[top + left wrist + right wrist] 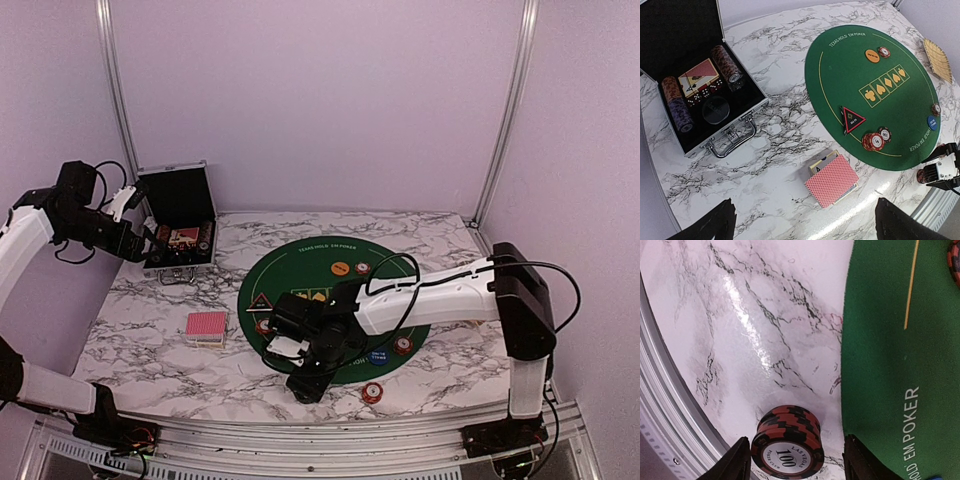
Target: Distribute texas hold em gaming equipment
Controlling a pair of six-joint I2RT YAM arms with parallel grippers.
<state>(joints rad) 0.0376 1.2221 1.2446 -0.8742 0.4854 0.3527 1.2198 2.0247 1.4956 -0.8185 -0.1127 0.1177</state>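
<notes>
Left gripper (145,242): spread wide with nothing between the fingers, hovering at the far-left corner of the bench (140,350), just beside the open silver-edged case (178,222)
Right gripper (305,385): closing, fingers set either side of a stack of 100 chips (787,442) with a gap showing on at least one side, so straddling and not clenched
Stack of 100 chips: resting, as far as can be told, on bare marble by the near edge, just off the rim of the green poker mat (840,70)
Far side of mat: orange button (872,55) with a single chip (884,51) touching or just beside it
Left side of mat: black triangular marker (852,119), with a short chip stack (873,141) and one more chip (884,134) near it
Near-right side of mat: blue button (932,122) with a chip (936,109) close by
Near edge, right of the gripper: another chip stack (372,392), off the mat
Cards: deck of red-backed cards (832,180) on the marble between case and mat, squared up and undealt
In the case: chip rolls (725,62) and a second deck (700,80)
Progress, judged: roughly midway, with buttons, marker and several chip lots placed
Left to do, judged: settle the straddled stack, fetch more chips from the case if needed, deal out the deck
</notes>
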